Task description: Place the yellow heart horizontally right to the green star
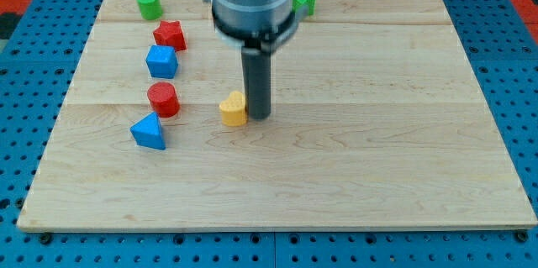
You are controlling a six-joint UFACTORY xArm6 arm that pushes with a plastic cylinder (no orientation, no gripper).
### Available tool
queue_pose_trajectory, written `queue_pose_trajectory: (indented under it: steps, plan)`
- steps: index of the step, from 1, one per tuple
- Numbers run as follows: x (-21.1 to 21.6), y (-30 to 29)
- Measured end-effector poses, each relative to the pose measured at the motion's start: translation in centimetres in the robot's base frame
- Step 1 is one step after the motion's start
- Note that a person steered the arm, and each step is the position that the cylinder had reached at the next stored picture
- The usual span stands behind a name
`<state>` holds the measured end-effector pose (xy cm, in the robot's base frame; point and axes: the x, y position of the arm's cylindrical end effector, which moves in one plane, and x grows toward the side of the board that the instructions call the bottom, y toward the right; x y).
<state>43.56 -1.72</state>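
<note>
Nearest the view's bottom is bare wood of the table [277, 192], a pale plank board on a blue pegboard base [17, 117]. Closest block to the camera: blue triangular block [149, 132], at the view's left, w/ a red cylinder [163, 99] just above it, nearly touching. Going up the same left column: blue block, roughly pentagon-shaped [162, 61], then a red block of irregular, star-like shape [170, 34] touching or almost touching it, then a green cylinder [149, 3] near the top edge. Yellow heart [234, 109] sits approx. mid-board, slightly left of centre, well apart from the left column. My tip [258, 117] is down on the board right beside the heart, on its right side, touching or all but touching; can't tell which. No claw on this arm, so nothing is gripped; only the dark rod hangs from the grey arm housing [252, 3]. Green star [303, 2] is at the top edge, partly hidden behind the housing, up and to the right of the heart, well apart from it.
</note>
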Motion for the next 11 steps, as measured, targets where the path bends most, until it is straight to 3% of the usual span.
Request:
queue_pose_trajectory:
  steps: [1,2,3,6,7,8,9,10,11]
  plan:
    - [3.3,3.3]
    - [7.5,2.3]
    - [5.1,-3.7]
    - [-4.4,-0.3]
    - [-4.7,0.4]
    - [-1.9,-0.3]
    - [-3.7,-6.1]
    - [-6.8,-7.2]
    - [-10.4,0.2]
